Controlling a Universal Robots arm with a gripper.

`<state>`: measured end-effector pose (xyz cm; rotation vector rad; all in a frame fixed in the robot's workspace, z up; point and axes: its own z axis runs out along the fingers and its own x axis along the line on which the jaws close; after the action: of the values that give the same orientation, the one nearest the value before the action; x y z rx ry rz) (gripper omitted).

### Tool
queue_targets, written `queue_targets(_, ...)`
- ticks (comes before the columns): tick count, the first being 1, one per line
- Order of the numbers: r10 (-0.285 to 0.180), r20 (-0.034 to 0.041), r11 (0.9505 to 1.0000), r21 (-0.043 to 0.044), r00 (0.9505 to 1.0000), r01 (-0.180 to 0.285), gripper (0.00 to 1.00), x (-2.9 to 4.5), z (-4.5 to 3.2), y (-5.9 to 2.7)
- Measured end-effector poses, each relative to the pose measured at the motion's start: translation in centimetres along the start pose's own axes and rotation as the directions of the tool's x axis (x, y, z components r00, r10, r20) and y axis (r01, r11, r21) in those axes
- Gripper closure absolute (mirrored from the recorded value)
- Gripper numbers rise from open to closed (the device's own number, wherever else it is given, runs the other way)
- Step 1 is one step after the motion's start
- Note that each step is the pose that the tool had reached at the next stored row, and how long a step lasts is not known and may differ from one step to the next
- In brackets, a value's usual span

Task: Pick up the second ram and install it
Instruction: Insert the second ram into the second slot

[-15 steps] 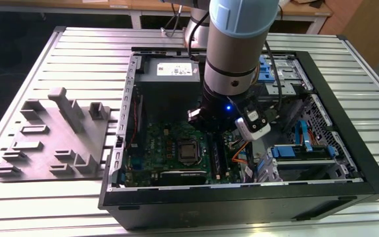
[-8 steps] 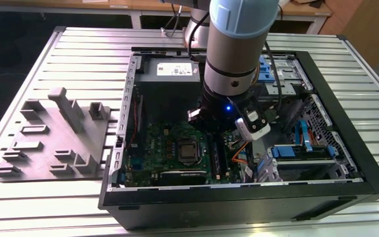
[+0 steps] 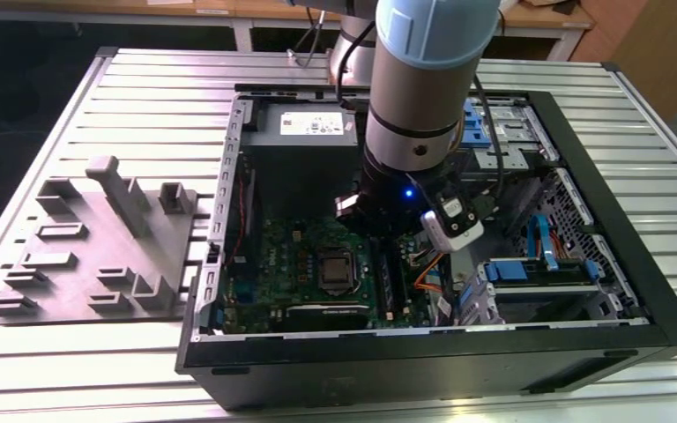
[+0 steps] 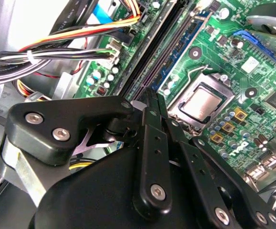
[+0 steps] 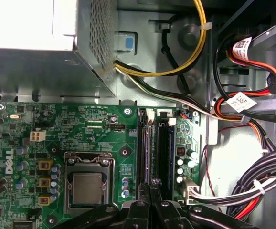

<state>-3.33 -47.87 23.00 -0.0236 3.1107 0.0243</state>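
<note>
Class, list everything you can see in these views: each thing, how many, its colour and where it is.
table: one, silver, under everything
fixture tray: one, grey, exterior view's left of case
computer case: one, black, open, on table
motherboard: one, green, inside case
power supply: one, grey, inside case
cables: several, yellow, black, orange, beside motherboard
arm: one, pale blue-grey, reaching into case
gripper: one, black, above motherboard's memory slots

Narrow lane for the jaws over the memory slots [image 5: 165,143], cable bundle [image 5: 267,174] close beside, bare motherboard [image 5: 80,124] opposite.
</note>
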Motion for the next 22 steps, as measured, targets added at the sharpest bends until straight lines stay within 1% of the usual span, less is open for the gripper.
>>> queue_targets(22,-0.001,-0.0001,1.0000,0.0000,1.0000,0.001,0.89,0.02,0.22,0.00)
